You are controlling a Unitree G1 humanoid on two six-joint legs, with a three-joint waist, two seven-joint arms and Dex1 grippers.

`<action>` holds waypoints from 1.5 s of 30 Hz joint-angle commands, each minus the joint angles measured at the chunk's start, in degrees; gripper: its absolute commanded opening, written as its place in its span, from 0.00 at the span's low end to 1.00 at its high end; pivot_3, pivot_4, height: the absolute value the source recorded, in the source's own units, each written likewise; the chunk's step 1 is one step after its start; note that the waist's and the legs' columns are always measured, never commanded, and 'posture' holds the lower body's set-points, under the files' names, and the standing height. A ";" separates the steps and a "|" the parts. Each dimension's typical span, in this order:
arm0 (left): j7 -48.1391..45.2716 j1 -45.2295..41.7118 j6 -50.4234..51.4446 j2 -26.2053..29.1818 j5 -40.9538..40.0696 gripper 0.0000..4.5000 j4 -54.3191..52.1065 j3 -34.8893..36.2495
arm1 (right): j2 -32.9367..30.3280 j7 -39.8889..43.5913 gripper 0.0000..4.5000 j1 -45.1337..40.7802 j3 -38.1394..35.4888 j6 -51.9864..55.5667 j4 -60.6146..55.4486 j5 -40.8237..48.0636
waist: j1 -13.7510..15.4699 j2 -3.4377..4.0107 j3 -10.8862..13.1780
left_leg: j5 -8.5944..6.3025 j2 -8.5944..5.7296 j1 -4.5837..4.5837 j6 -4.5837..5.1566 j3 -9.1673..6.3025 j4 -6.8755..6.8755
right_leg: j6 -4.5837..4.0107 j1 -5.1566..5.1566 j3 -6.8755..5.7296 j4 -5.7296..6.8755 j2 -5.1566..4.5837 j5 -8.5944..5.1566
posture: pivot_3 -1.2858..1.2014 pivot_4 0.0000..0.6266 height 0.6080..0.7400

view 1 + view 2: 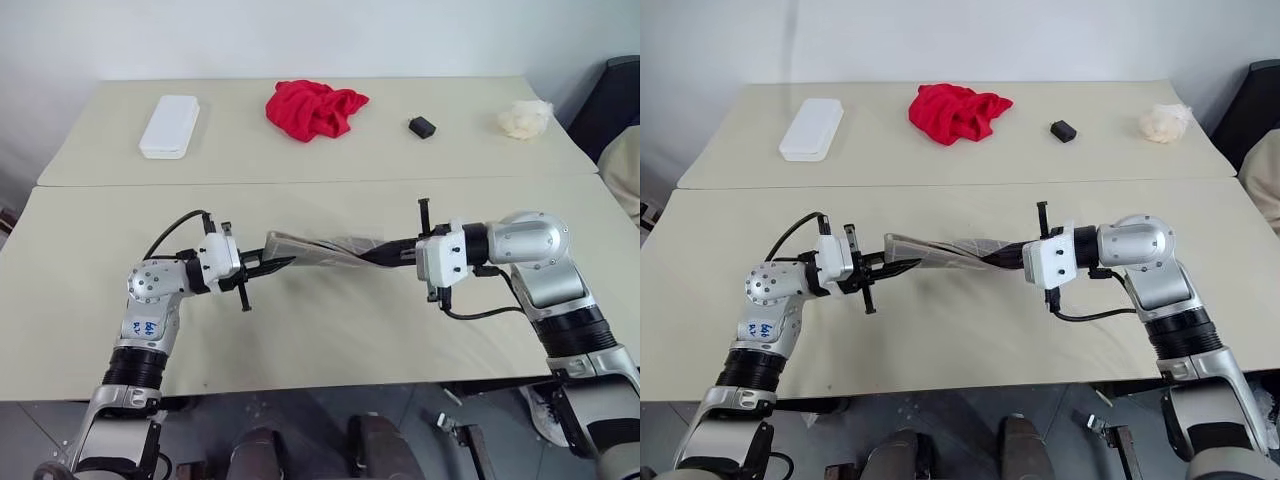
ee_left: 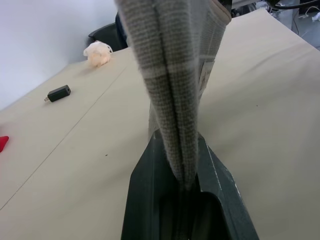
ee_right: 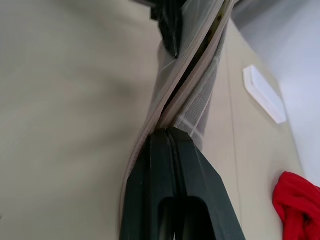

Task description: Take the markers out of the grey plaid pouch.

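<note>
The grey plaid pouch point(image 1: 320, 248) hangs stretched and twisted above the near table, held at both ends. My left gripper point(image 1: 275, 264) is shut on its left end, where the fabric edge runs pinched between the black fingers point(image 2: 150, 200). My right gripper point(image 1: 385, 255) is shut on the right end. In the right wrist view the pouch point(image 3: 192, 85) spirals away from the right gripper's fingers point(image 3: 165, 190), with its opening a narrow slit. The markers are hidden.
On the far table lie a white plastic box point(image 1: 170, 125), a crumpled red cloth point(image 1: 315, 107), a small black block point(image 1: 422, 127) and a cream wad point(image 1: 525, 118). A seam divides the two tables. A dark chair point(image 1: 615, 100) stands at the far right.
</note>
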 commanded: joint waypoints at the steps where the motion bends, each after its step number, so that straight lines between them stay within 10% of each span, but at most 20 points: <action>1: 0.40 0.39 -0.69 0.41 -0.55 0.00 -0.73 0.94 | -2.34 2.56 0.01 -0.11 0.68 1.73 -0.76 0.31 | -0.01 0.00 0.00 | 0.00 0.00 0.00 0.00 0.00 0.00 | 0.00 0.01 0.00 0.00 0.00 0.00 | 0.52 0.24 1.00; 8: 1.03 0.54 -0.49 0.28 -0.25 0.00 -1.65 0.82 | -7.52 12.26 0.01 -0.46 2.71 8.96 -5.97 5.33 | 0.03 0.01 0.00 | 0.00 0.01 0.00 0.01 -0.02 0.06 | 0.00 0.01 0.00 0.02 0.00 0.00 | 0.52 0.24 1.00; 30: 1.53 0.27 0.61 -0.81 -0.40 0.00 -3.54 -0.53 | 0.05 -9.19 0.01 -1.89 2.60 25.42 -9.14 -9.90 | 0.06 0.01 0.00 | 0.00 0.01 -0.02 0.00 -0.03 0.14 | -0.01 0.00 0.01 0.11 0.00 0.00 | 0.52 0.24 1.00; 38: 1.70 0.36 0.36 -1.00 -0.33 0.00 -3.68 -0.81 | 1.80 -13.44 0.47 -1.98 2.00 36.83 -15.16 -9.23 | 0.06 0.01 0.00 | 0.00 0.01 -0.02 0.00 -0.03 0.12 | -0.02 0.00 0.01 0.10 0.00 0.00 | 0.52 0.24 1.00; 45: 1.84 0.57 0.84 -1.01 -0.53 0.00 -4.03 -1.03 | 1.82 -15.18 0.47 -2.65 4.14 36.73 -15.63 -12.27 | 0.06 0.01 0.00 | 0.00 0.01 -0.03 0.00 -0.03 0.10 | -0.02 0.00 0.01 0.07 0.00 -0.01 | 0.52 0.24 1.00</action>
